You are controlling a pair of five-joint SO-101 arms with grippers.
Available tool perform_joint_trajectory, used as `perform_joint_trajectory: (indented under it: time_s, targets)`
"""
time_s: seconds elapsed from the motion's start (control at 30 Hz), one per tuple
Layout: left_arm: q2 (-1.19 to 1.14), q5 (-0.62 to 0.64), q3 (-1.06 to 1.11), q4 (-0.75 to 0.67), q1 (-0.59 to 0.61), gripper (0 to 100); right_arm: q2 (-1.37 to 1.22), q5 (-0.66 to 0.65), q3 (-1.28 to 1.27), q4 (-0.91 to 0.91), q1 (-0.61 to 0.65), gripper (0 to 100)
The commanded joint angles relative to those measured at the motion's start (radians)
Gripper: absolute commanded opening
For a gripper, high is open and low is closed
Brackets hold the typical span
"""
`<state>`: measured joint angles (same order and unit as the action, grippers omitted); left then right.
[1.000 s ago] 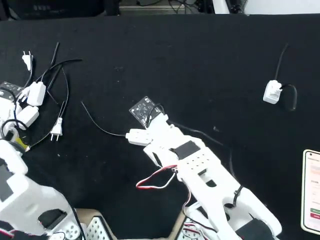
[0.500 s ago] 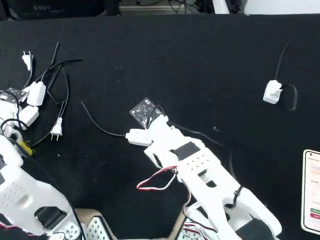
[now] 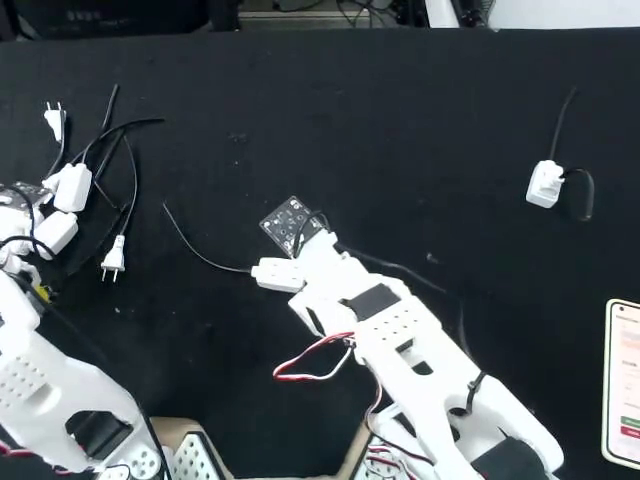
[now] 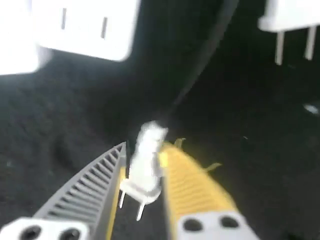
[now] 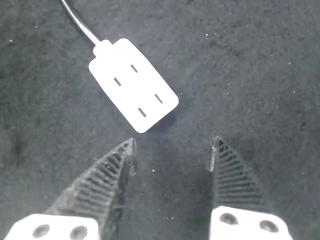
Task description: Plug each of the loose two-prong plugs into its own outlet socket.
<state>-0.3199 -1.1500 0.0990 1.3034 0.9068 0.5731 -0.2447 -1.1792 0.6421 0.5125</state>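
Note:
My left gripper (image 4: 144, 152) is shut on a small white two-prong plug (image 4: 145, 167), its prongs pointing back toward the wrist. Just beyond it lies a white outlet block (image 4: 82, 27) with two slots showing, and another plug (image 4: 292, 22) lies off to the side. In the high view this arm sits at the left edge among white outlet blocks (image 3: 72, 186) (image 3: 54, 231) and loose plugs (image 3: 113, 261) (image 3: 52, 119). My right gripper (image 5: 172, 147) is open just short of a white outlet block (image 5: 133, 85) (image 3: 274, 272) at mid-table.
A small patterned board (image 3: 287, 222) is mounted on the right arm's wrist. Black cables tangle around the left cluster (image 3: 118, 150). Another white outlet (image 3: 545, 184) with a black cable sits at the far right. A phone (image 3: 624, 382) lies at the right edge.
The left arm has shifted forward and left near the outlet cluster, and the cables and plug beside it moved slightly. The right arm has kept still.

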Motion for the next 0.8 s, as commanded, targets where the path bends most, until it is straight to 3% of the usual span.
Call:
perform_joint_trajectory:
  time_s: [0.0, 0.3, 0.6, 0.77]
  targets:
    - [0.018, -0.008, -0.127, 0.141, 0.007, 3, 0.041, 0.0, 0.005, -0.025, -0.025, 21.8]
    - [0.018, -0.006, -0.358, 0.45, 0.025, 3, 0.041, 0.002, 0.004, -0.025, -0.025, 21.8]
    - [0.295, 0.015, -0.36, 0.456, 0.108, 3, 0.041, 0.006, 0.007, -0.025, -0.026, 21.8]
    - [0.473, 0.209, -0.183, 0.454, -0.036, 3, 0.041, 0.006, 0.008, -0.025, -0.028, 21.8]
